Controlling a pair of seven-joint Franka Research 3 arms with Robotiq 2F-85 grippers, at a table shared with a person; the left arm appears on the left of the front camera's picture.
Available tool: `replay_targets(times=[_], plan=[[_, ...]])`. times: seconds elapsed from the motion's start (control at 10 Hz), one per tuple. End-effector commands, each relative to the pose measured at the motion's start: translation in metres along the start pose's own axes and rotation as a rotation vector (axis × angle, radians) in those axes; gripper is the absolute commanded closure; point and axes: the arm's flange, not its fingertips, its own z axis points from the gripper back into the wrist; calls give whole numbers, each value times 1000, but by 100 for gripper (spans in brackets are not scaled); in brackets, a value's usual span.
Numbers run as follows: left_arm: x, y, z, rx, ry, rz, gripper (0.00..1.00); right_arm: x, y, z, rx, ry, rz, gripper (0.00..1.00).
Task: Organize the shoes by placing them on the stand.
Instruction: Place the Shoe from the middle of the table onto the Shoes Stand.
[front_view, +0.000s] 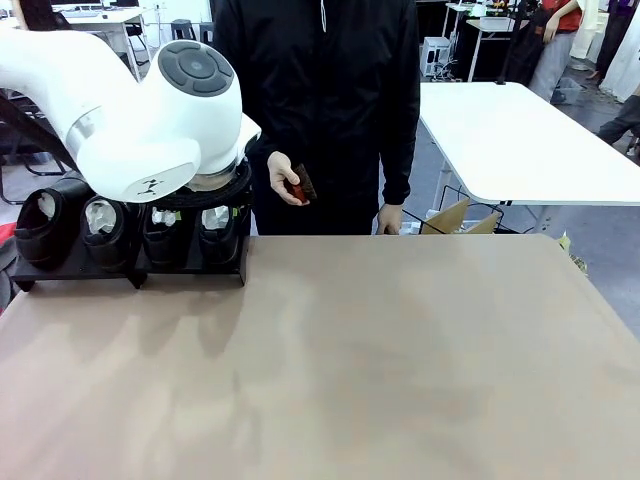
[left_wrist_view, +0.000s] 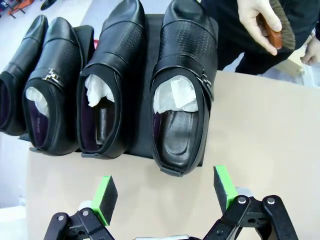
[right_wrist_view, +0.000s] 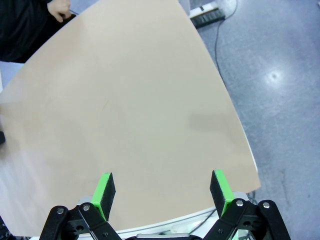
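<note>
Four shoes (left_wrist_view: 182, 85) sit on one stand (left_wrist_view: 150, 145), seemingly two platforms; both grippers (left_wrist_view: 165, 192) (right_wrist_view: 162, 192) released, empty.

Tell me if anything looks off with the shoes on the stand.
Mostly tidy: four shoes sit side by side on the stand. The one nearest the person overhangs the stand's front edge slightly, heel off the platform.

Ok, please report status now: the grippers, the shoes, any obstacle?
Left gripper open, empty, above table edge near stand. Right gripper open, empty. Four shoes on stand. Person's hand holds brush nearby.
</note>
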Motion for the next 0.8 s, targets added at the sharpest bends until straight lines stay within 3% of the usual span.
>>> replay_targets(times=[0.0,0.7], plan=[[2,1,1,6,-20,-16,0,1,0,0,10,1,5,0],[2,1,1,6,-20,-16,0,1,0,0,10,1,5,0]])
